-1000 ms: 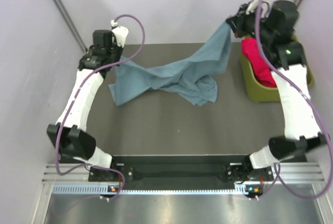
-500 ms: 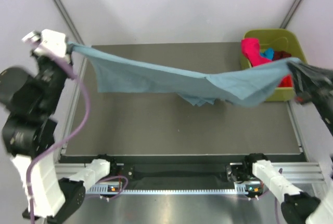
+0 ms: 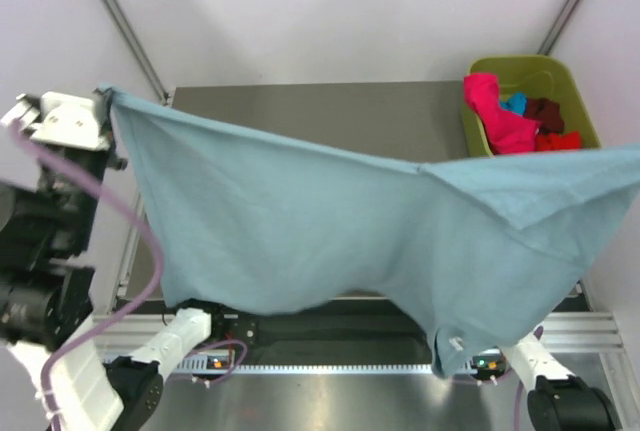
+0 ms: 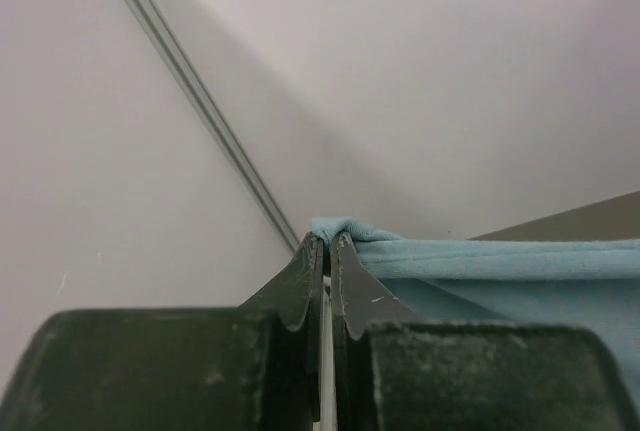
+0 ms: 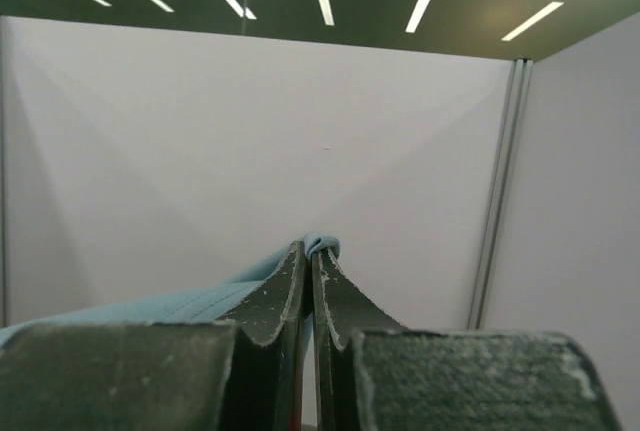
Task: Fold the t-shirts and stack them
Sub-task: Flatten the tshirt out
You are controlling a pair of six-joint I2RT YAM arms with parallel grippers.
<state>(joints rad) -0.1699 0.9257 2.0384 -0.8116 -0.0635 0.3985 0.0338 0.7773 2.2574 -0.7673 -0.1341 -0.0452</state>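
The large grey-blue t-shirt hangs spread wide, high above the table, and hides most of it. My left gripper is shut on its upper left corner; the left wrist view shows the jaws pinching a fold of the grey-blue t-shirt. My right gripper is shut on the opposite corner of the grey-blue t-shirt and lies beyond the right edge of the top view. A pink t-shirt, a turquoise t-shirt, a maroon t-shirt and a red t-shirt lie in the bin.
The olive-green bin stands at the table's back right corner. A strip of the dark table shows behind the hanging cloth. Pale walls with metal posts close in the sides and back.
Both arms have risen and pulled far apart. The grey-blue t-shirt has left the table, where it lay crumpled, and now hangs stretched between the two grippers.
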